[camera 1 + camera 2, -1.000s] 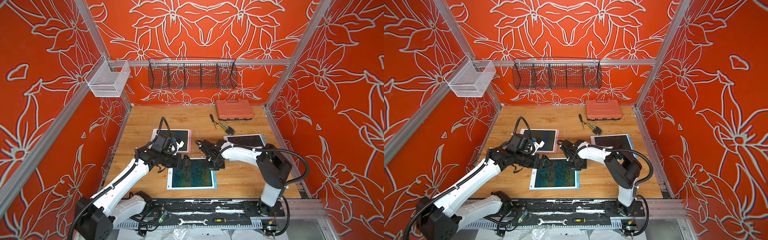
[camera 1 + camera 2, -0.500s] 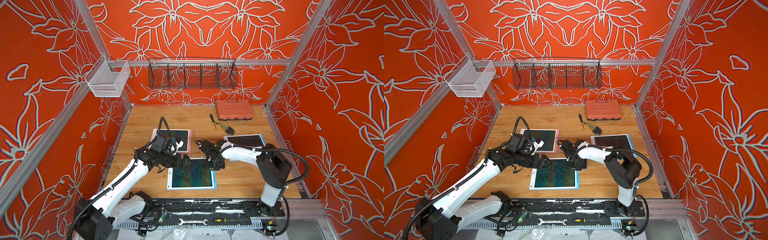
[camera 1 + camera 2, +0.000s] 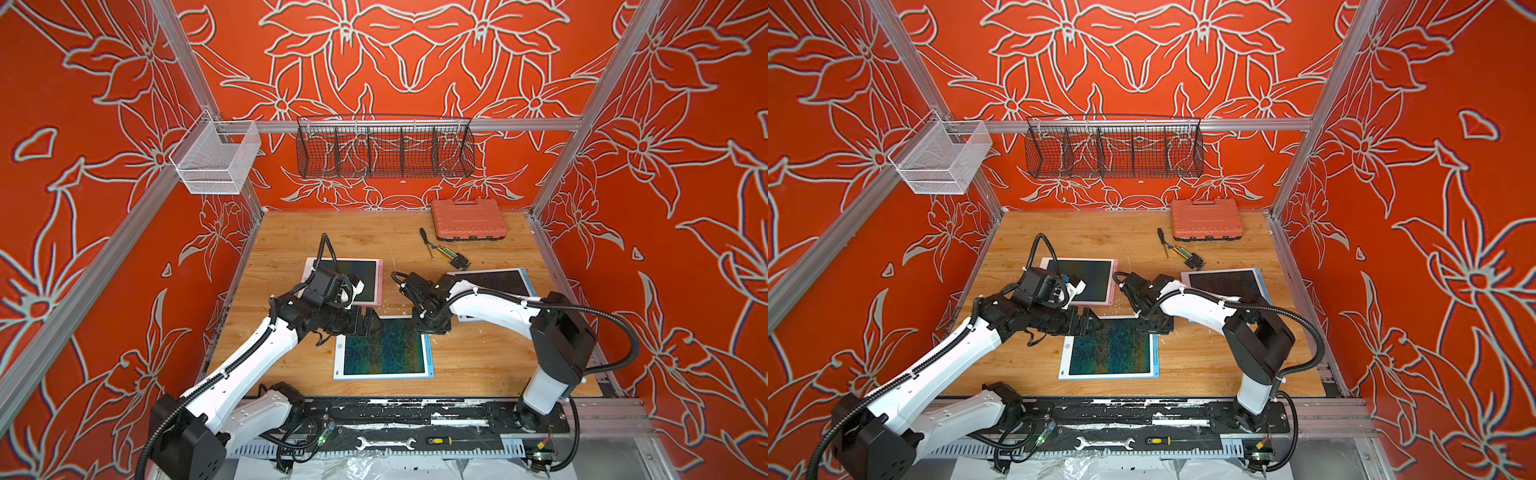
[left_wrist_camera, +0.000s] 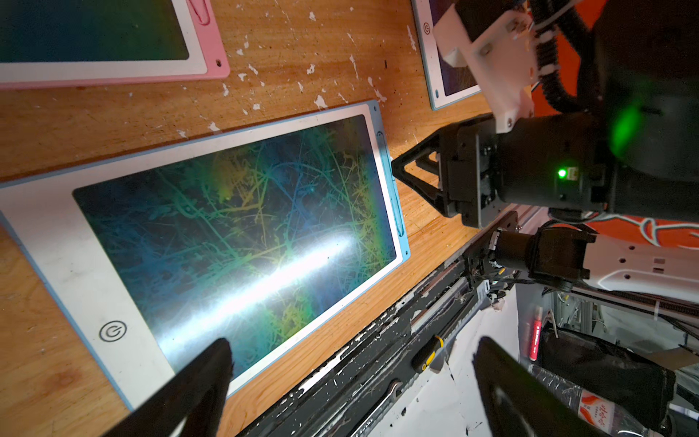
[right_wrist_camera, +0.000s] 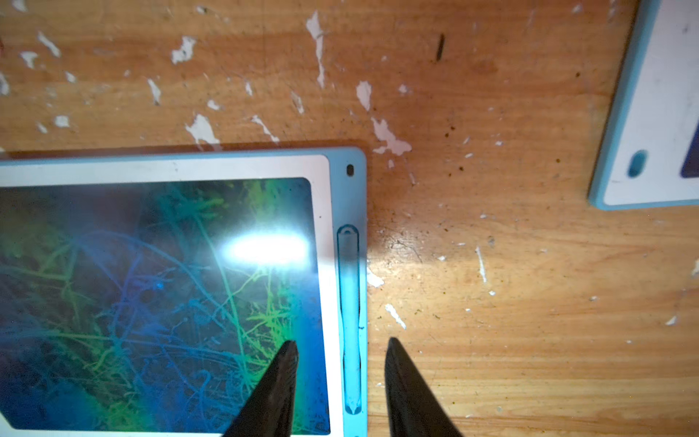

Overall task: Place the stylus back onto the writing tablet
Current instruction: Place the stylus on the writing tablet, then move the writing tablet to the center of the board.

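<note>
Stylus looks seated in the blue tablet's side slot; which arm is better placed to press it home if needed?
Right. The right gripper hangs with its jaws apart, straddling the stylus in the blue tablet's edge slot. The left gripper is open too, but over the tablet's opposite end.

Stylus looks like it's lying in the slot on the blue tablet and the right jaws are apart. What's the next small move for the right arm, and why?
Probably lift the right gripper straight up. The stylus lies along the side slot of the blue tablet, and the fingertips stand apart on either side without pinching it. A sideways exit risks knocking it out.
</note>
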You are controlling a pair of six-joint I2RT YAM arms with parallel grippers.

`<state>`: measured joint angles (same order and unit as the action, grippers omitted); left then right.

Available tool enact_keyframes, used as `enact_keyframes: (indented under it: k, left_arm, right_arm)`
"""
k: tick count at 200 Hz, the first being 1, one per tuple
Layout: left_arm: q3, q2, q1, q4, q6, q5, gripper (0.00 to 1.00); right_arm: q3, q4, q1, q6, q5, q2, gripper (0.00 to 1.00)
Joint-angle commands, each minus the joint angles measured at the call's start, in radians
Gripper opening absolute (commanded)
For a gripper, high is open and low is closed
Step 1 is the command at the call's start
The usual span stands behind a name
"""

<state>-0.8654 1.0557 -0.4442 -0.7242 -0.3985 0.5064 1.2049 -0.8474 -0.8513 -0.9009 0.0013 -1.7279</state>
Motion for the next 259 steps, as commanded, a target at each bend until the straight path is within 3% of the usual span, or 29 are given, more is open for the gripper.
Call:
enact_keyframes:
  k: [1, 20, 60, 89, 259]
  left_arm:
    - [-0.003, 0.010, 0.005, -0.020, -0.005, -0.008, 0.97]
    - [-0.011, 0.017, 0.004, -0.020, -0.006, -0.002, 0.97]
    - [-0.017, 0.023, 0.005, -0.015, -0.014, -0.005, 0.97]
    - [-0.017, 0.023, 0.005, -0.011, -0.017, -0.009, 0.97]
    - [-0.055, -0.016, 0.006, -0.053, -0.026, -0.033, 0.97]
  right_arm:
    - [-0.020, 0.009, 0.006, -0.029, 0.011, 0.026, 0.43]
    - [-0.059, 0.050, 0.017, -0.042, -0.016, 0.036, 0.47]
    - [-0.118, 0.117, 0.038, -0.060, -0.059, 0.056, 0.66]
    - [-0.156, 0.161, 0.055, -0.058, -0.093, 0.064, 0.72]
    - [-0.224, 0.286, 0.045, -0.064, -0.217, 0.015, 0.71]
